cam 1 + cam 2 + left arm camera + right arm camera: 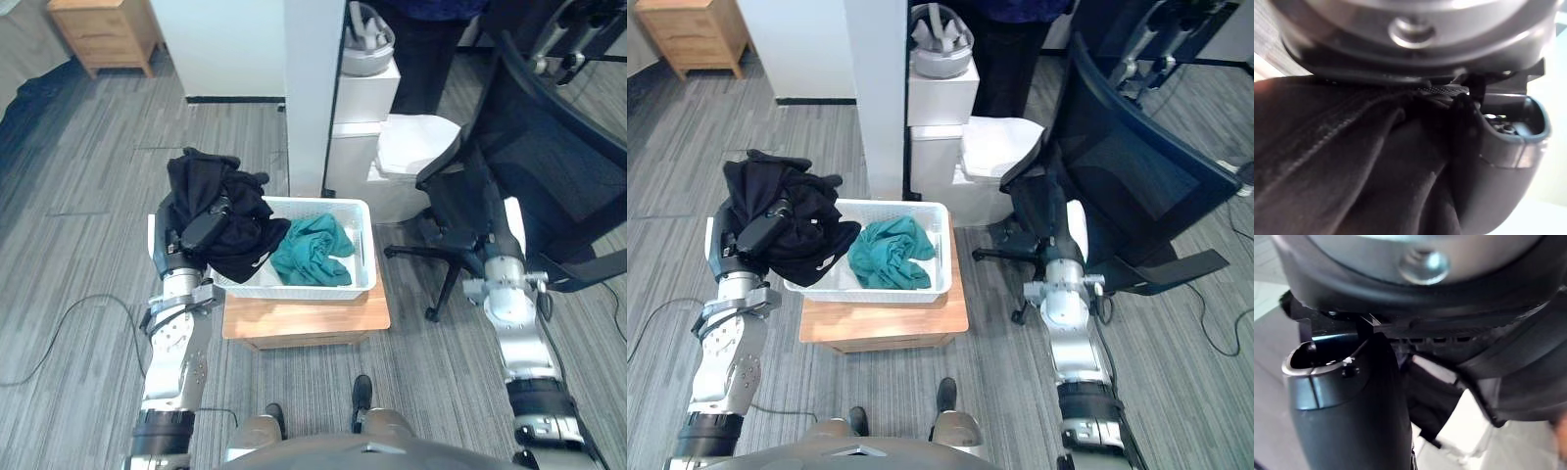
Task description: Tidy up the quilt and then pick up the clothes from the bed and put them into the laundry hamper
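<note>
Hanging over the left rim of the white laundry hamper, the black garment is clutched by the left hand, a teal garment is seen inside, and the grip of the right hand, beside the office chair, cannot be told.

No legible txt, labels, nos. or signs anywhere. Only a small white mark on the black garment by the white basket rim, too small to read.
</note>
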Motion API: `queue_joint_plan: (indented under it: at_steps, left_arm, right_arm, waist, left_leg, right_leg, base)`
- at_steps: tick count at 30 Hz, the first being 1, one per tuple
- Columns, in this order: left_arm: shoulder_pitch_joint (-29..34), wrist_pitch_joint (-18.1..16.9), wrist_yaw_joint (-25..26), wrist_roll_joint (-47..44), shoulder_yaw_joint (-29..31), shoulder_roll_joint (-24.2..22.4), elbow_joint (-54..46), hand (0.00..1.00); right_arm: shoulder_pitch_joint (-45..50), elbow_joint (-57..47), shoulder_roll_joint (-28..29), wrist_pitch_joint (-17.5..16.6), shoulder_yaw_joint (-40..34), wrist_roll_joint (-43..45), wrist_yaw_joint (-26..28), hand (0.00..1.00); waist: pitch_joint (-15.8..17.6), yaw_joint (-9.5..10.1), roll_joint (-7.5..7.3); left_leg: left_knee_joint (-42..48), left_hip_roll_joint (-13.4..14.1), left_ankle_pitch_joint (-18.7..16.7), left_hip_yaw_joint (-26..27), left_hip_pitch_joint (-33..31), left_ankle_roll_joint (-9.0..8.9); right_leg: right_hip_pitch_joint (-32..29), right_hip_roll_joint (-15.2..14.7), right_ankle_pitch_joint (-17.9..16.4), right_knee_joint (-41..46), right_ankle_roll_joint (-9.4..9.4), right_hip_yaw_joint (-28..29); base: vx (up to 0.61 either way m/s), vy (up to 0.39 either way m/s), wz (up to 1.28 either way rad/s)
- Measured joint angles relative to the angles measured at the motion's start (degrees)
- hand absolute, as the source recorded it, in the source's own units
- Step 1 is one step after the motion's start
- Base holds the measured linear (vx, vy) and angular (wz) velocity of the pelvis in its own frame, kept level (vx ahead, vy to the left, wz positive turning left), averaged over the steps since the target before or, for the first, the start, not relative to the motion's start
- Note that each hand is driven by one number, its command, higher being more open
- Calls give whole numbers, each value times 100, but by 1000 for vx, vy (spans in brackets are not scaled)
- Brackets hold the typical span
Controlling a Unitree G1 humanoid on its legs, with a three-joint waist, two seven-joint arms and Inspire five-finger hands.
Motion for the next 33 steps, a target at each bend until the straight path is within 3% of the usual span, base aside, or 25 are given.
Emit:
queue_joint_plan:
  at_steps: [3,6,7,13,14,19,24,30,33]
  left_arm:
    - [-169,172,128,435,25,21,726,0]
    - [-179,326,137,777,-35,21,1281,0]
    - [-229,410,110,825,-74,13,1615,0]
    - [-441,613,7,831,-100,-19,2740,0]
    - [-436,616,8,841,-100,-23,2814,100]
    - [-433,622,130,1586,-88,-39,3195,100]
    - [-434,633,504,1689,-2,-155,3127,100]
    - [-405,721,914,1696,154,-362,1673,100]
    - [-405,584,1002,1691,185,-410,1101,100]
  right_arm:
    - [376,10,242,4,-293,222,0,100]
    - [723,12,320,8,-430,250,2,100]
    - [870,13,467,14,-579,325,-2,100]
    - [1199,36,655,54,-637,484,-8,100]
    - [1233,38,655,54,-637,485,-8,100]
    - [1372,38,683,48,-637,484,-8,100]
    - [1486,58,927,47,-644,485,-11,100]
    - [1681,188,1183,29,-723,492,-24,100]
    - [1682,433,1335,13,-721,493,-33,100]
  waist:
    - [-46,-257,-7]
    - [-76,-391,-8]
    - [-86,-521,-17]
    - [-100,-818,9]
    - [-105,-864,18]
    - [-169,-897,122]
    - [-207,-917,170]
    - [-282,-843,56]
    - [-368,-813,-28]
  left_leg:
    - [-11,40,-26,166,47,-9]
    - [-3,102,-107,412,89,-43]
    - [-5,119,-123,494,92,-46]
    - [-54,132,-134,782,186,-49]
    - [-62,127,-135,799,192,-48]
    - [-101,119,-133,918,288,-46]
    - [-122,119,-100,901,281,-42]
    - [-120,119,-89,772,268,-41]
    - [-119,117,-82,686,239,-30]
  right_leg:
    - [-73,51,14,-1,-15,167]
    - [-164,127,45,-1,-28,421]
    - [-211,157,52,-1,-35,523]
    - [-328,211,122,-3,-33,753]
    - [-336,210,131,-3,-34,768]
    - [-323,220,168,-38,-22,876]
    - [-322,217,174,-38,-14,857]
    - [-254,204,174,-8,-14,779]
    - [-223,189,174,-8,-14,693]
  base:
    - [-9,-22,-29]
    - [-21,-23,-52]
    - [-15,-26,-37]
    - [-27,-25,-28]
    - [-55,-15,-13]
    - [-70,-24,-11]
    - [-61,-38,3]
    - [-32,-22,9]
    - [-38,-19,12]
